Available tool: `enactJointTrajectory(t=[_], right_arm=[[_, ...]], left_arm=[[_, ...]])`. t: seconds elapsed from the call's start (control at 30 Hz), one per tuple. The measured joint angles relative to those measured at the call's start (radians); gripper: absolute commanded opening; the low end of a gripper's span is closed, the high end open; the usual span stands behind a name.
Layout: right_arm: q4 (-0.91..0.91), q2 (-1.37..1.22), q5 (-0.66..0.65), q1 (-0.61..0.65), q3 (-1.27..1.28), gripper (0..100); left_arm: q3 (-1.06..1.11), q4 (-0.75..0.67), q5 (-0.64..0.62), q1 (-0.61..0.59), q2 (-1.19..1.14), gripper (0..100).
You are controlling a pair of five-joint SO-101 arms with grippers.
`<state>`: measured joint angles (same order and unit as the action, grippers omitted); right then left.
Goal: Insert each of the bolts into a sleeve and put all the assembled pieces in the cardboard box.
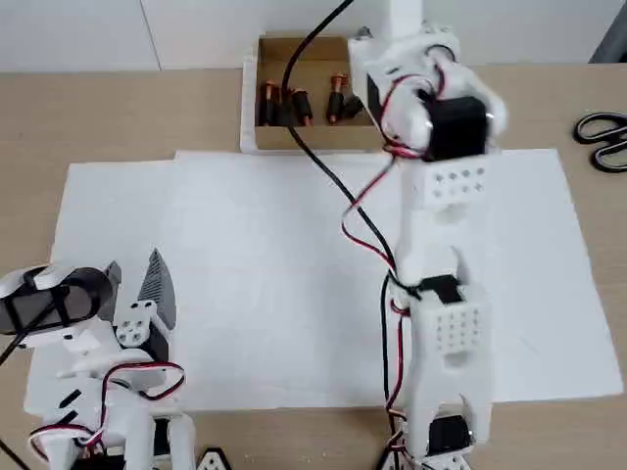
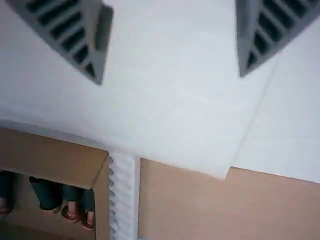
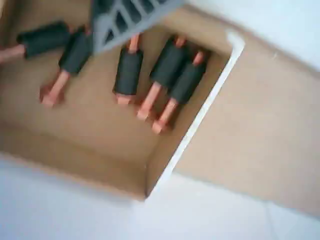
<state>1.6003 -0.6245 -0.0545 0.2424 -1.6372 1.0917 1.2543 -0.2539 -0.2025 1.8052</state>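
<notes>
The cardboard box (image 1: 257,132) stands at the far edge of the table and holds several copper bolts in black sleeves (image 1: 299,105). My right arm (image 1: 431,108) stretches out to the box, and its gripper (image 3: 125,20) hangs just above the assembled pieces (image 3: 129,72) lying on the box floor (image 3: 95,135). Nothing shows in its grasp. My left gripper (image 2: 170,42) is open and empty over the white sheet (image 2: 170,115), near the table's front left (image 1: 147,289). From there the box corner (image 2: 60,155) and some sleeved bolts (image 2: 47,195) appear.
A white sheet (image 1: 294,264) covers most of the table. Scissors (image 1: 602,137) lie at the far right on the bare wood. A black cable (image 1: 323,166) runs from the box area across the sheet to the right arm.
</notes>
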Motion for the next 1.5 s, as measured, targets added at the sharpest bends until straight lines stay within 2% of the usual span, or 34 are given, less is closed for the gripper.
enactJointTrajectory(t=[0.13, 0.53, 0.67, 0.87, 1.13, 1.3, 1.5], right_arm=[[0.071, 0.141, 0.0, -0.02, -0.002, 18.8], [0.087, 0.586, 0.0, -0.043, -0.02, 18.7], [0.095, 0.729, 0.0, -0.046, 0.078, 18.7], [0.097, 1.028, 0.0, -0.046, 0.462, 18.7], [0.055, 1.441, 0.0, -0.046, 1.174, 18.8], [-0.097, 1.646, 0.0, -0.046, 1.605, 18.8], [-0.37, 1.901, 0.0, -0.048, 2.104, 18.8]], left_arm=[[0.0, 0.0, 0.0, 0.0, 0.0, 17], [0.06, 0.0, 0.0, 0.0, 0.0, 17], [0.06, 0.0, 0.0, 0.0, 0.0, 17], [0.066, 0.0, 0.0, 0.0, 0.0, 17], [0.066, -0.003, 0.0, 0.0, 0.0, 17], [0.123, -0.072, 0.0, 0.0, 0.0, 17], [0.236, -0.204, 0.0, 0.0, -0.005, 17]])
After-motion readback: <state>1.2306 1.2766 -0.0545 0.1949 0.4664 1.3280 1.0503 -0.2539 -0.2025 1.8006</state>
